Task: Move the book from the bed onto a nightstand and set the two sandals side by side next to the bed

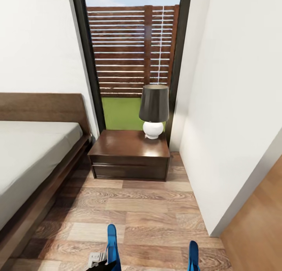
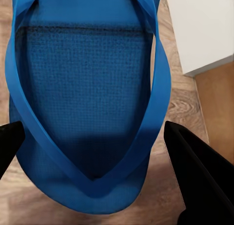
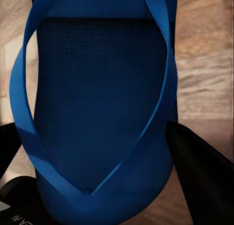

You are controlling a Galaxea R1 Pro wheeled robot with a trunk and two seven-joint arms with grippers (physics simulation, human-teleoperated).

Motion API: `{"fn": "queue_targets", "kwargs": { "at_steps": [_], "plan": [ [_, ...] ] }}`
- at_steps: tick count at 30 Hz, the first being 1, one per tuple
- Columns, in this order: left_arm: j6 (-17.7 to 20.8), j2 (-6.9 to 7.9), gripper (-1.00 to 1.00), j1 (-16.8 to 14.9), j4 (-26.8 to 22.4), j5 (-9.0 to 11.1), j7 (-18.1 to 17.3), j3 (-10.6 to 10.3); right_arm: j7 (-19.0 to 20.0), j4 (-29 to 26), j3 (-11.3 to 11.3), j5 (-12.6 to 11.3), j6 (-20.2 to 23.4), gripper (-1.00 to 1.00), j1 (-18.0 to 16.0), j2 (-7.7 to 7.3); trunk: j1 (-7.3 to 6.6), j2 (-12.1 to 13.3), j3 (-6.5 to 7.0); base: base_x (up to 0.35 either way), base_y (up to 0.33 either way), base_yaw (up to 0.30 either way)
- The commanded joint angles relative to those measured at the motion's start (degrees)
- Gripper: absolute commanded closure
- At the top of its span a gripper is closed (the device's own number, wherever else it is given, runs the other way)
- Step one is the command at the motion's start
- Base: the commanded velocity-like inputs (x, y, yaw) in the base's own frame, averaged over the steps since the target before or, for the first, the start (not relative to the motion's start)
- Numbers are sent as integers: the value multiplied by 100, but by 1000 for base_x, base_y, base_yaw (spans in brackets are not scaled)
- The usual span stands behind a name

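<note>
My left gripper (image 2: 92, 137) and right gripper (image 3: 92, 152) each hold a blue sandal (image 2: 87, 88), (image 3: 97, 88) above the floor (image 1: 149, 216). Uneven release could leave them skewed, apart from the bed (image 1: 31, 153).

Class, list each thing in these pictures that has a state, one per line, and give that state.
left sandal: between the left gripper jaws, top side facing the camera.
right sandal: between the right gripper jaws, over the floor.
bed: mattress bare where visible.
nightstand: drawer shut, lamp on top.
lamp: upright, at the back right corner.
</note>
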Motion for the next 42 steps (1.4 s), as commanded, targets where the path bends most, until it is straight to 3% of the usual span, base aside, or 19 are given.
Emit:
{"fn": "queue_targets", "kwargs": {
  "at_steps": [1, 24, 42],
  "plan": [
    [-53, 5, 100, -4, 4, 23, 6, -41, 15, 3, -39, 14, 1, 100, -3, 0, 2, -2, -5, 268, -166, 0],
    [-47, 5, 100, -4, 5, 32, 14, -36, 14, 3, -32, 15, 1, 100, -3, 0, 2, -2, -5, 272, -121, 4],
    [-47, 5, 100, -4, 7, 32, 9, -38, 12, 3, -32, 15, 1, 100, -3, 0, 2, -2, -35, 12, 0, 234]
  ]
}}
